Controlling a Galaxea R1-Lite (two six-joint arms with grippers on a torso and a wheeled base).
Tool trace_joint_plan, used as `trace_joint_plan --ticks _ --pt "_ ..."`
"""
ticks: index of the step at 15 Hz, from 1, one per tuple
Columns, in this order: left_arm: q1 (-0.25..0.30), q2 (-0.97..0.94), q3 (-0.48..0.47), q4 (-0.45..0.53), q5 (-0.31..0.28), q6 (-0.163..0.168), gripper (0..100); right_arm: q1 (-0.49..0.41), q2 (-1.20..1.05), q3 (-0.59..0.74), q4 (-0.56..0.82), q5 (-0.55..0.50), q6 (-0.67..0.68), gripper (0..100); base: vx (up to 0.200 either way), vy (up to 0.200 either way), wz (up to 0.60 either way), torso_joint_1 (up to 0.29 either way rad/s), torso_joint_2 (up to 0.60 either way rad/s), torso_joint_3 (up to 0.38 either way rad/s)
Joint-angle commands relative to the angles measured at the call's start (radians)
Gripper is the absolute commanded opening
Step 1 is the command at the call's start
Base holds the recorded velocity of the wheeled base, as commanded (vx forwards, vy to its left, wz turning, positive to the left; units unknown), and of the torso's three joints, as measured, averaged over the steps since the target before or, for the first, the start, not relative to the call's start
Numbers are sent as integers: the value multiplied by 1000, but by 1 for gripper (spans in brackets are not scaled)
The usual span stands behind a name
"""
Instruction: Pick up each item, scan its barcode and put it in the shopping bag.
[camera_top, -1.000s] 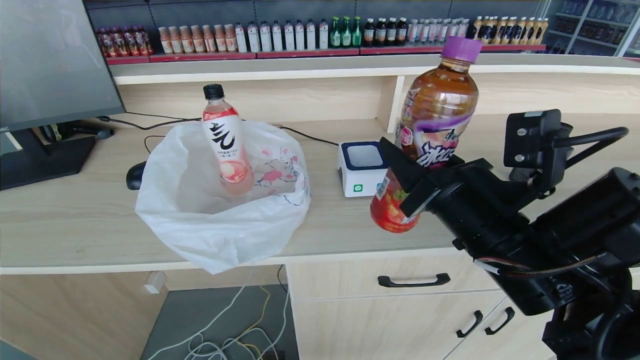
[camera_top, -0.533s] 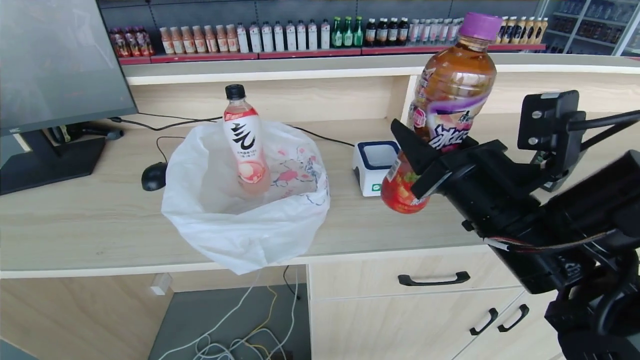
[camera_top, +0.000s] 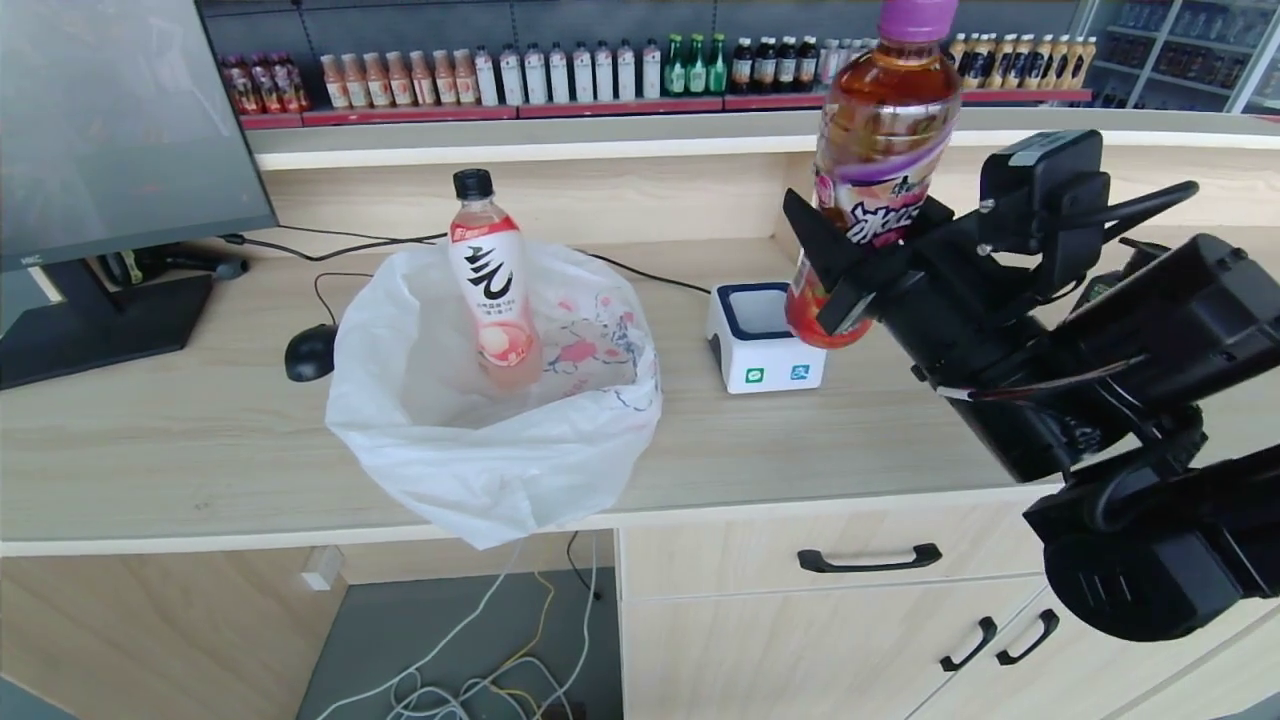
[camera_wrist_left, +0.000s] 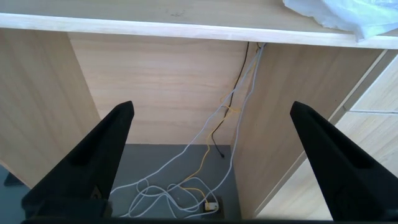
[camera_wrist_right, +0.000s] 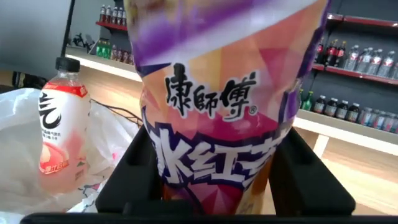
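- Wooden checkout surface (camera_top: 150, 440) runs across the scene, with drawers under its right part and a shelf of bottled drinks (camera_top: 600, 70) along the far wall.
- A dark monitor (camera_top: 110, 110) stands at the far left.
- The white shopping bag (camera_top: 480, 460) sits open at the middle, its near side drooping over the surface's near edge.
- The right pincer (camera_top: 865, 235) pinches the tea bottle (camera_top: 880, 130) around its lower label. Over the last second it has carried the bottle up and away from the near edge, towards the scanner. The bottle's base now hangs just above the scanner's right side. I judge the scan is about to happen, and bagging is still to come.
- That tea bottle is large, with a purple cap, amber drink and a purple, pink and orange wrapper. It is held almost upright, clear of the surface. No barcode is visible from these angles.
- A slimmer pink bottle (camera_top: 490, 290) with a black cap already stands inside the bag, leaning slightly.
- The left pincer (camera_wrist_left: 211, 109) hangs spread and empty below the surface's edge, near the loose cables.
- The small white scanner (camera_top: 762, 335) sits just right of the bag.
- A black mouse (camera_top: 310, 352) lies left of the bag.
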Motion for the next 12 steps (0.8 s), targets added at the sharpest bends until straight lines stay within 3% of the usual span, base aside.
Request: trace_joint_plan --ticks 1,3,7,8,9,12 --pt "0 0 0 0 0 -1 100 -14 97 -119 1 63 -57 0 0 0 0 0 0 0" --pt "0 0 0 0 0 -1 100 -53 129 -171 1 151 -117 0 0 0 0 0 0 0" --pt "0 0 0 0 0 -1 100 -218 184 -191 1 447 -200 0 0 0 0 0 0 0" --pt "0 0 0 0 0 -1 100 -218 184 -191 1 447 -200 0 0 0 0 0 0 0" --pt "0 0 0 0 0 -1 100 -251 204 -208 1 560 -208 0 0 0 0 0 0 0" --pt "0 0 0 0 -2 -1 100 -254 241 -260 1 655 -228 0 0 0 0 0 0 0"
